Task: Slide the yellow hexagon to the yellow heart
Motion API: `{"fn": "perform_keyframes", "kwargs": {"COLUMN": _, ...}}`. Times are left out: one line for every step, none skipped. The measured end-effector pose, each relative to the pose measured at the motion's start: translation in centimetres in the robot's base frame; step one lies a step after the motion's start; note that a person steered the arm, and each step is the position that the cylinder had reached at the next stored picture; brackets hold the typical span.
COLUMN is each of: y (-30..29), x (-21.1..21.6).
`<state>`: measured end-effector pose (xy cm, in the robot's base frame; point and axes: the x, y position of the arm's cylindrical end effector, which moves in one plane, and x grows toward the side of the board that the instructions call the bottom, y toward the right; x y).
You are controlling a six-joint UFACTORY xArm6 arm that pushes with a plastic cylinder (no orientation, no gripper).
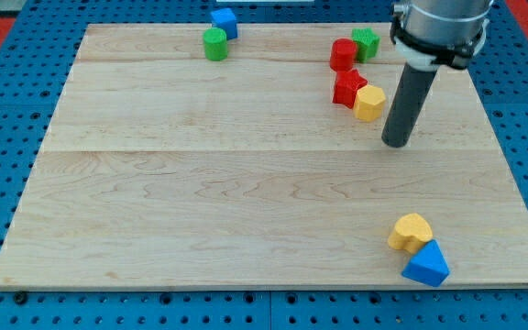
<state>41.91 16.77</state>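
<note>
The yellow hexagon (369, 103) lies at the view's upper right, touching a red star-shaped block (347, 87) on its left. The yellow heart (411, 232) lies near the view's bottom right, touching a blue triangle (427, 265) below it. My tip (395, 143) rests on the board just right of and slightly below the yellow hexagon, a small gap apart from it. The rod rises to the arm's wrist at the view's top right.
A red cylinder (342, 54) and a green star-shaped block (366, 43) sit above the red star-shaped block. A green cylinder (214, 44) and a blue cube (225, 23) sit at the top centre-left. The wooden board (200, 183) lies on a blue pegboard.
</note>
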Motion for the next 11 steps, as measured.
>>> {"fn": "perform_keyframes", "kwargs": {"y": 2.7, "x": -3.7}}
{"fn": "perform_keyframes", "kwargs": {"y": 2.9, "x": -8.5}}
{"fn": "perform_keyframes", "kwargs": {"y": -1.3, "x": -7.7}}
{"fn": "perform_keyframes", "kwargs": {"y": -2.9, "x": -2.0}}
{"fn": "perform_keyframes", "kwargs": {"y": -2.9, "x": -0.9}}
{"fn": "perform_keyframes", "kwargs": {"y": -5.2, "x": -5.1}}
{"fn": "perform_keyframes", "kwargs": {"y": -9.4, "x": -4.3}}
{"fn": "perform_keyframes", "kwargs": {"y": -8.2, "x": -0.1}}
{"fn": "perform_keyframes", "kwargs": {"y": -5.9, "x": 1.7}}
{"fn": "perform_keyframes", "kwargs": {"y": -5.6, "x": -1.2}}
{"fn": "perform_keyframes", "kwargs": {"y": -2.0, "x": 2.4}}
